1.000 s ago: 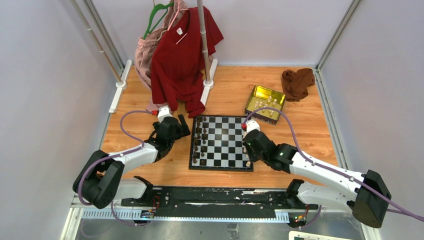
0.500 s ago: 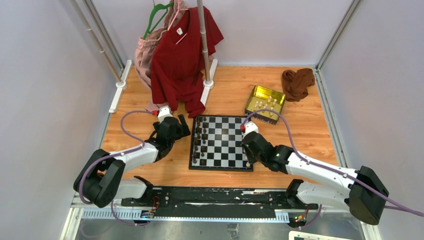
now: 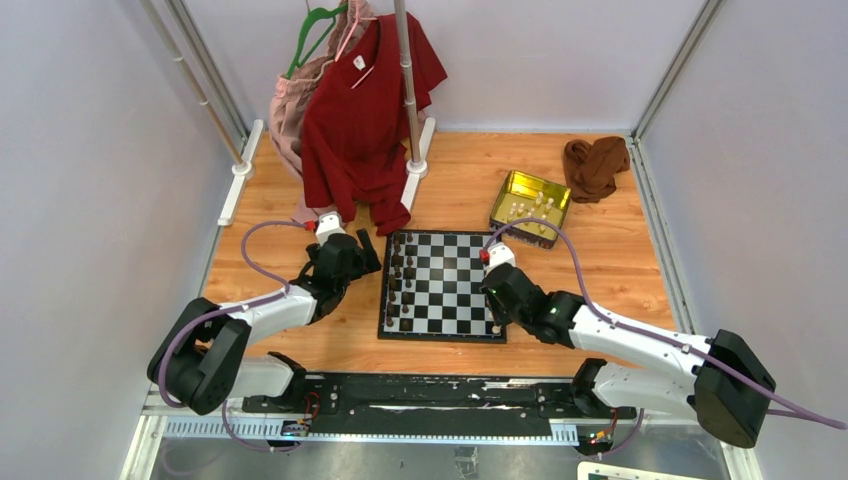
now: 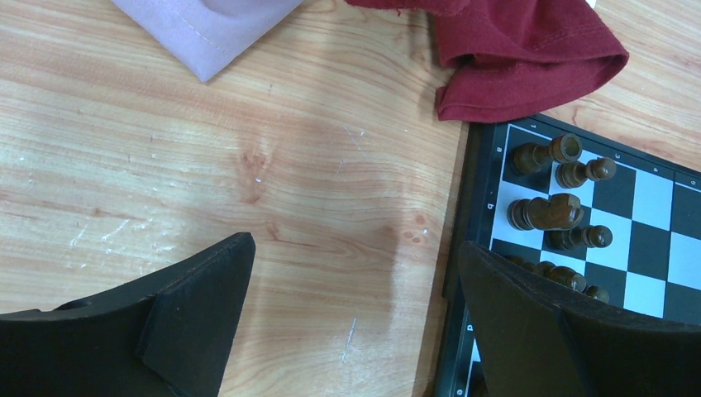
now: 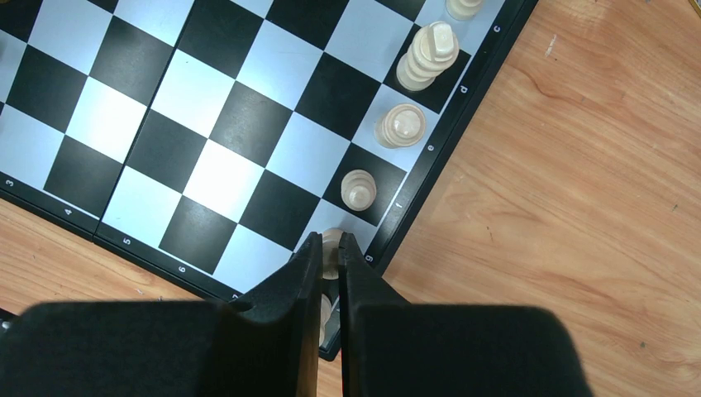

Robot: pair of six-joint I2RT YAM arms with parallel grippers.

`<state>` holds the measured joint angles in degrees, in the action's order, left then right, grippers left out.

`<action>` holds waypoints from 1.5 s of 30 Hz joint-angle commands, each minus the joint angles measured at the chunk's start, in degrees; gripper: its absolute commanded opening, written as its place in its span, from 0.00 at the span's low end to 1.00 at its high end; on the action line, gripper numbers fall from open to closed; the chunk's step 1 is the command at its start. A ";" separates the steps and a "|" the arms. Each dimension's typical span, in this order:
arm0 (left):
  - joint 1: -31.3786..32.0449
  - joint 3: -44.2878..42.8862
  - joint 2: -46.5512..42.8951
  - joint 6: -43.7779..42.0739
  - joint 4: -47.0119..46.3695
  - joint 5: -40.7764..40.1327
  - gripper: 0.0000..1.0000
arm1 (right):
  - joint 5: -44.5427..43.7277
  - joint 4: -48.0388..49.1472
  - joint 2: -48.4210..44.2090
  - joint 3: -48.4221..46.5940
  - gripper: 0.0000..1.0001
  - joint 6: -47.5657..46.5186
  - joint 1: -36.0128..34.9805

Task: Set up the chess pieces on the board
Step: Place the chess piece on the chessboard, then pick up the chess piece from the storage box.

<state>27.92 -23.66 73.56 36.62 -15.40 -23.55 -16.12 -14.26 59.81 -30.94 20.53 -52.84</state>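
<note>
The board (image 3: 443,285) lies mid-table. Dark chess pieces (image 3: 400,275) fill its left columns and show in the left wrist view (image 4: 546,211). Cream pieces (image 5: 400,126) stand along its right edge. My right gripper (image 5: 331,240) is over the board's near right corner, shut on a cream piece (image 5: 331,246) that pokes out between the fingertips. From above, this gripper (image 3: 495,320) hides part of the board's right edge, but that corner shows. My left gripper (image 4: 355,248) is open over bare wood just left of the board (image 4: 653,198), with nothing between its fingers; from above it (image 3: 365,250) sits by the board's far left corner.
A gold tin (image 3: 530,205) holding several cream pieces stands behind the board at the right. A brown cloth (image 3: 594,165) lies at the back right. A red shirt (image 3: 365,110) hangs from a rack pole (image 3: 410,90), its hem (image 4: 529,58) reaching the board's far left corner.
My right arm has shifted slightly left along the board's near right corner, still shut on the cream piece. The left arm has not moved.
</note>
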 commanded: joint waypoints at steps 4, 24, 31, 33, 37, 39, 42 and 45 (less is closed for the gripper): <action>-0.41 0.34 0.20 0.35 -2.18 -0.53 1.00 | -1.88 -1.63 -0.15 -0.11 0.28 0.82 -0.94; -0.41 -5.00 -0.94 2.29 -1.33 -1.61 1.00 | -15.99 -6.28 -0.64 -18.78 0.44 -9.42 -0.76; -0.41 -13.56 3.32 2.23 0.62 -1.24 1.00 | -5.87 3.61 11.38 -28.73 0.42 -14.10 18.49; -0.48 -15.26 4.70 1.78 0.71 -1.64 1.00 | -4.48 4.09 16.64 -32.71 0.42 -15.71 23.16; -0.79 -18.12 8.10 1.80 0.69 -1.81 1.00 | 0.16 5.05 26.57 -38.86 0.41 -17.89 32.62; -1.05 -19.55 9.90 1.71 0.67 -1.68 1.00 | 2.07 5.43 30.97 -41.27 0.40 -18.66 35.74; -1.43 -21.24 12.31 1.93 0.67 -1.31 1.00 | 3.42 8.28 35.92 -42.80 0.39 -20.05 39.01; -1.72 -22.83 14.34 2.14 0.65 -0.66 1.00 | 4.80 9.24 40.52 -44.53 0.36 -20.28 41.41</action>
<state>26.96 -43.90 85.97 38.35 -14.28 -23.59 -14.61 -7.62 96.71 -72.66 2.55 -14.17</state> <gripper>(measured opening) 0.997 0.377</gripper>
